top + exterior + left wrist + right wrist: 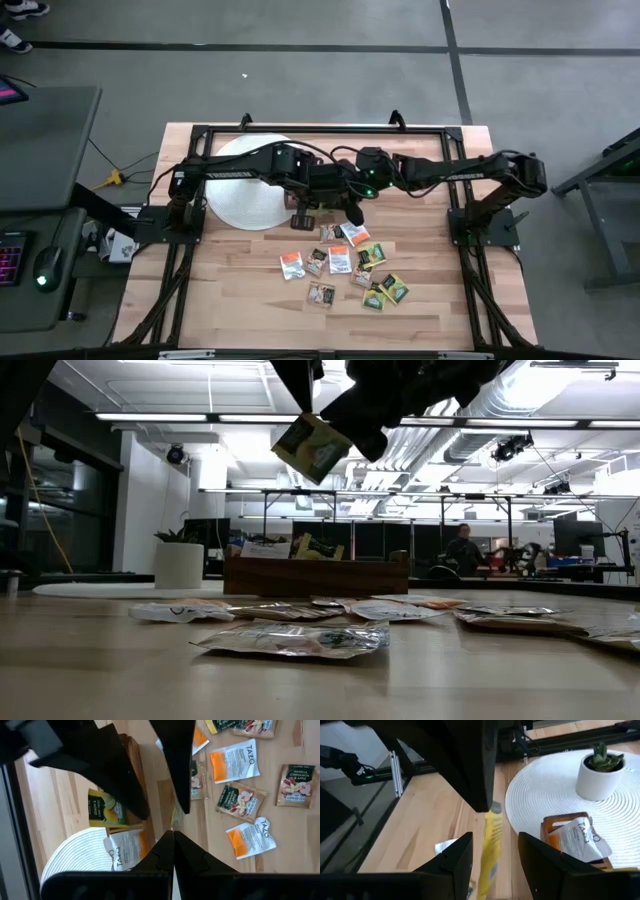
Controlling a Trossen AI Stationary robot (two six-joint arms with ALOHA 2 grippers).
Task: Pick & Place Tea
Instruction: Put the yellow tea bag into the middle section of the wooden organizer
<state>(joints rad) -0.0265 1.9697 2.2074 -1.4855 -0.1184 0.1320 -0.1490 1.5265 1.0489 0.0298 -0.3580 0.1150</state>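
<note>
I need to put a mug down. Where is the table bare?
Bare wood lies between the tea sachets and the table's left edge, and along the near edge. It is crowded around the sachets, wooden box and white mat.

A yellow-green tea sachet point(312, 447) hangs tilted in the air near the top, pinched at its upper edge by a dark gripper point(305, 405) whose fingers are closed on it. Below, on the wooden table point(120, 670), more sachets point(292, 639) lie flat and scattered across the middle. Behind them stands a brown wooden box point(315, 575) with sachets poking up from it. A white pot point(179, 565) with a plant stands to the left.
</note>
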